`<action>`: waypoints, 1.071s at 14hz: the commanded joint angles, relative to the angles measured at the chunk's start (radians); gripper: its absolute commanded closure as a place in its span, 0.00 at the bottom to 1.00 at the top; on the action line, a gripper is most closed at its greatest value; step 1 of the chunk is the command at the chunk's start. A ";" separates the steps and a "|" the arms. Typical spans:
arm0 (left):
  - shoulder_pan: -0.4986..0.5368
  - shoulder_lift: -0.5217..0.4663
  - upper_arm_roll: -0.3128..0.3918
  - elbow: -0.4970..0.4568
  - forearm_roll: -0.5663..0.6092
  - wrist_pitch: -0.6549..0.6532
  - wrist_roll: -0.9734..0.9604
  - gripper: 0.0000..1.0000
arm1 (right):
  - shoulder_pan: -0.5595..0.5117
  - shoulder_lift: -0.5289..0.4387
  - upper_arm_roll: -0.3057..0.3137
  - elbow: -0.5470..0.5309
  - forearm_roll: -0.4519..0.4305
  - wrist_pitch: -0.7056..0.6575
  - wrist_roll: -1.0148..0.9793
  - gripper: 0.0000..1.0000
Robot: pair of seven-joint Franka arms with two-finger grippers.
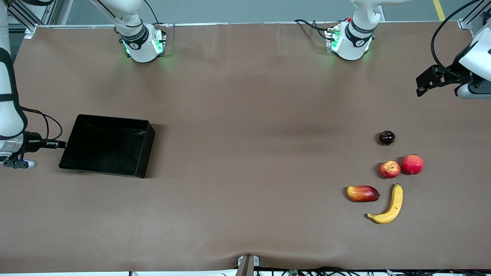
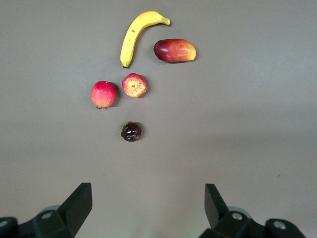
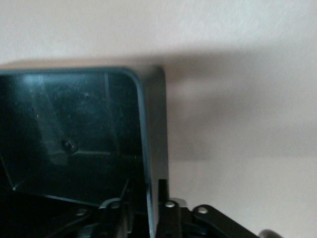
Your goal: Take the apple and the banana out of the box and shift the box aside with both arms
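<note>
A: Item one, the fruits?
B: Banana [image 1: 391, 207], curved, lying toward the left arm's end of the table, nearest the front camera. Apple [image 1: 389, 169], streaked, lies farther from the camera than the banana and is next to a plain red fruit [image 1: 412, 164].
A: Other fruit?
B: Mango [image 1: 363, 193] beside the banana; a small dark fruit [image 1: 386, 137] farthest from the camera.
A: The box?
B: Black box [image 1: 107, 145], open top up, empty, at the right arm's end of the table [image 1: 245, 115].
A: Grippers?
B: Right gripper [image 3: 156, 210] is opening, fingers astride the box wall at its outer edge. Left gripper [image 2: 148, 208], fingers spread wide with nothing between them, hangs over the table's end near the fruit.
</note>
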 commanded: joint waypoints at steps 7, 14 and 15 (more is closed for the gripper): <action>0.015 -0.017 -0.005 -0.018 0.004 -0.006 0.007 0.00 | -0.046 -0.004 0.023 0.174 -0.027 -0.207 -0.145 0.00; 0.012 0.044 -0.005 0.022 0.006 0.000 -0.002 0.00 | 0.105 -0.014 0.036 0.567 -0.226 -0.491 -0.141 0.00; 0.012 0.043 -0.005 0.025 0.004 0.005 -0.002 0.00 | 0.135 -0.032 0.034 0.584 -0.226 -0.501 -0.127 0.00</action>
